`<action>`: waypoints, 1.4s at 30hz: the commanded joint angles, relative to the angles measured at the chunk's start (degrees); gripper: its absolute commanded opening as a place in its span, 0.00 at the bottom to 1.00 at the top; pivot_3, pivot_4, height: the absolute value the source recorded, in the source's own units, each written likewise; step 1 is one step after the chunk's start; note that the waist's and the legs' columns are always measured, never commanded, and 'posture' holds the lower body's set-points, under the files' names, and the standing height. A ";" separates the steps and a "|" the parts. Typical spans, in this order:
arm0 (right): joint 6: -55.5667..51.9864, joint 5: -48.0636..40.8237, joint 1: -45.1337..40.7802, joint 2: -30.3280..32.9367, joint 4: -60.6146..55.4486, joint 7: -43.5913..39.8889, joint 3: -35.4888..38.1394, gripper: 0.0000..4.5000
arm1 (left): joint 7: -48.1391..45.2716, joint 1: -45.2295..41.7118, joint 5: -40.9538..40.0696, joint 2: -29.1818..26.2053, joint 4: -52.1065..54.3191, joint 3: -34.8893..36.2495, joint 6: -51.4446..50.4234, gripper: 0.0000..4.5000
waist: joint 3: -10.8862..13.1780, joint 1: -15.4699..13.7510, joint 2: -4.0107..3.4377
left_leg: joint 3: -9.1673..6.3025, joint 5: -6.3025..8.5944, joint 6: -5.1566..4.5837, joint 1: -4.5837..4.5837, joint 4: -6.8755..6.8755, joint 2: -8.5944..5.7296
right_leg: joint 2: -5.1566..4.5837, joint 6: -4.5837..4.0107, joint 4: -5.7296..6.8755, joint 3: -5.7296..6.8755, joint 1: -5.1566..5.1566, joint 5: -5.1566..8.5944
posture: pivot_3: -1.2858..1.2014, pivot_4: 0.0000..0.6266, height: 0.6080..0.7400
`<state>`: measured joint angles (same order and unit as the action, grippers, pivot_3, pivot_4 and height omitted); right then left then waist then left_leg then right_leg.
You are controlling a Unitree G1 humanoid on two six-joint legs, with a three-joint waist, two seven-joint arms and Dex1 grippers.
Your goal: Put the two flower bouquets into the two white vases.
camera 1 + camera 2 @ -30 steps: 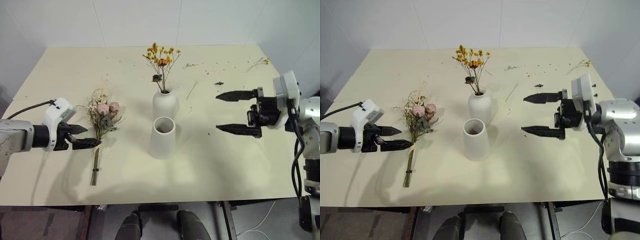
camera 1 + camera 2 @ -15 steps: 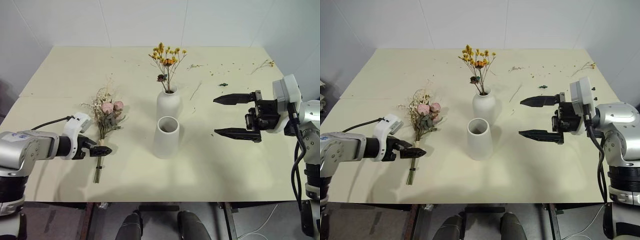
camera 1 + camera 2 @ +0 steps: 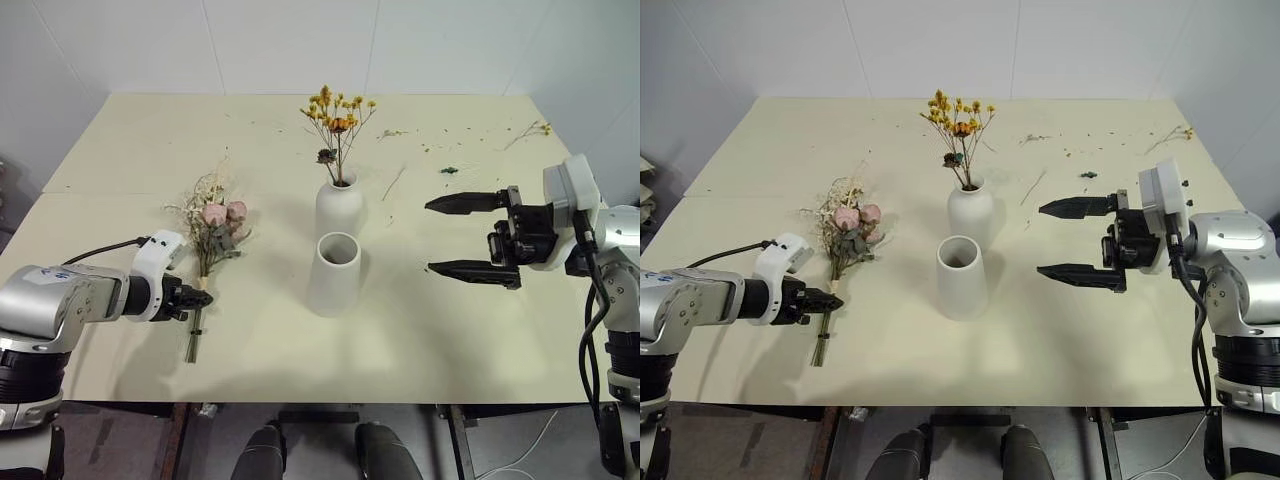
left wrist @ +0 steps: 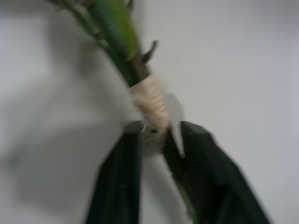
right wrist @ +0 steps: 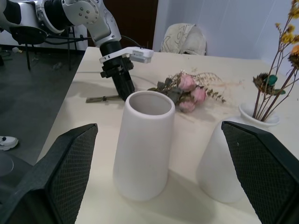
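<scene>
While my left gripper (image 4: pixel 156 140) pinches the twine-wrapped stems of the rose bouquet (image 3: pixel 212 228) lying near the tabletop's left edge, my right gripper (image 3: pixel 462 236) hangs fingers spread toward the right edge, the wide-mouthed vase (image 3: pixel 334 274) mid-table, the yellow sprig (image 3: pixel 338 125) standing in the bottle vase (image 3: pixel 339 208) just behind it.

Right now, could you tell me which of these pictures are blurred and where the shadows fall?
Left wrist view: smeared by blur, the rose bunch's wrapped stems between the left claw's fingers look soft. Right wrist view: sharp on the wide vase. Head views: even light, soft shadows under the left arm and beside the vases on the table.
</scene>
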<state>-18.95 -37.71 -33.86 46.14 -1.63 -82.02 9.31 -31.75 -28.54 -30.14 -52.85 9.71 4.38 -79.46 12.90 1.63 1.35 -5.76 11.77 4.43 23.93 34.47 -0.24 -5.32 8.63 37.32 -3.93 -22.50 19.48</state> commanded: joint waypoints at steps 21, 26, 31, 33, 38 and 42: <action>0.52 -2.89 7.85 2.45 -2.79 3.93 7.14 1.00 | -11.31 -8.74 -25.01 24.63 2.26 22.13 43.01 0.00 | -0.07 -0.13 0.12 | 0.00 0.04 -0.06 0.19 0.61 -0.08 | -0.07 0.22 0.02 0.02 0.12 -0.19 | 0.52 0.24 1.00; -3.11 -6.80 11.40 1.30 -10.08 7.60 8.78 1.00 | -13.52 -12.45 -28.93 24.48 0.86 17.81 39.73 0.00 | -0.07 0.01 0.12 | -0.03 0.00 -0.07 0.11 0.65 -0.01 | 0.05 0.14 0.08 0.01 0.16 -0.25 | 0.52 0.24 1.00; -2.08 -6.08 14.64 1.10 -10.79 9.10 9.72 1.00 | -16.37 -14.92 -26.60 28.21 -3.45 13.42 42.81 0.00 | -0.08 -0.14 0.14 | -0.03 -0.02 -0.09 0.05 0.69 -0.05 | 0.03 0.20 -0.06 0.01 0.33 -0.33 | 0.52 0.24 1.00; -1.68 -5.86 15.02 1.44 -10.40 9.53 10.22 1.00 | -17.88 -15.92 -24.82 29.96 -5.82 11.62 45.01 0.00 | -0.08 -0.17 0.14 | -0.03 -0.03 -0.11 0.05 0.69 -0.05 | 0.04 0.22 -0.15 0.01 0.37 -0.38 | 0.52 0.24 1.00; -0.73 -5.22 15.63 1.29 -10.06 10.92 11.18 1.00 | -20.64 -17.30 -20.80 33.98 -10.74 8.55 50.80 0.00 | -0.08 -0.09 0.14 | -0.03 -0.01 -0.17 0.08 0.67 -0.05 | 0.04 0.32 -0.50 0.01 0.47 -0.51 | 0.52 0.24 1.00; -0.49 -5.37 17.10 0.71 -11.46 12.45 11.85 1.00 | -21.47 -18.81 -19.14 37.56 -13.09 6.88 53.74 0.00 | -0.08 -0.27 0.14 | -0.03 0.01 -0.21 0.11 0.62 -0.05 | 0.04 0.32 -0.59 0.01 0.47 -0.50 | 0.52 0.24 1.00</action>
<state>-20.25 -42.69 -17.04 46.92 -11.13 -70.36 18.77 -52.23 -45.04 -49.88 -15.80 -3.45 11.69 -27.80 12.82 1.36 1.49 -5.79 11.79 4.22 24.06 35.09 -0.29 -5.29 8.96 36.70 -3.92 -22.03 18.97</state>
